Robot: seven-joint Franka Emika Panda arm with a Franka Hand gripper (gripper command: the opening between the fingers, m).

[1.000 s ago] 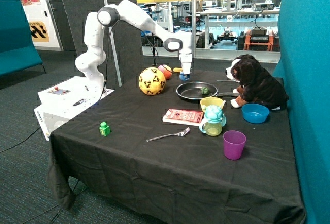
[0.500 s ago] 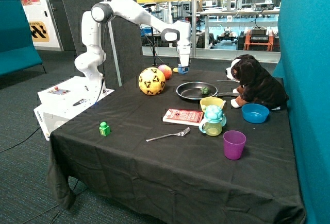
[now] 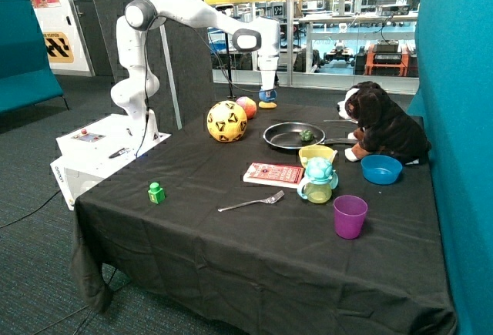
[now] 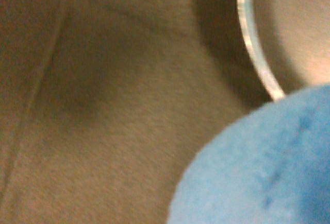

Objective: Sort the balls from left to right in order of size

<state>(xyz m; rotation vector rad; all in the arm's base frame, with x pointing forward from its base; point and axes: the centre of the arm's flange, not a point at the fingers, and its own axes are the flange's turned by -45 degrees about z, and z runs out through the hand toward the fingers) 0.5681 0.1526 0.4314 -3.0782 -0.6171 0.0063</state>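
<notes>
The table (image 3: pixel 192 219), draped in black cloth, has its broadest bare stretch along the near edge, in front of the fork (image 3: pixel 251 202) and the green block (image 3: pixel 156 192); the block stands alone near the corner of the table beside the robot's white base (image 3: pixel 100 150). Taking the frying pan (image 3: pixel 294 135) as landmark: the yellow-and-black ball (image 3: pixel 227 121), the largest, rests on the cloth just beside the pan, toward the robot's base, and the smaller orange-red ball (image 3: pixel 246 107) sits just behind that ball, close to the far edge. A small green thing (image 3: pixel 306 135) lies inside the pan. In front of the pan lie a red book (image 3: pixel 274 174), a yellow bowl (image 3: pixel 316 153), a teal sippy cup (image 3: pixel 318 180) and, nearer the front edge, a purple cup (image 3: pixel 350 216). Beyond the pan's handle a plush dog (image 3: pixel 381 123) sits by the teal wall, with a blue bowl (image 3: pixel 381 169) in front of it. The gripper (image 3: pixel 267 98) hangs in the air above the far edge behind the pan, closed on a small blue ball (image 3: pixel 268 100), the smallest of the three. In the wrist view the blue ball's fuzzy surface (image 4: pixel 258 167) fills one corner, with the pan's bright rim (image 4: pixel 255 44) and dark cloth below.
</notes>
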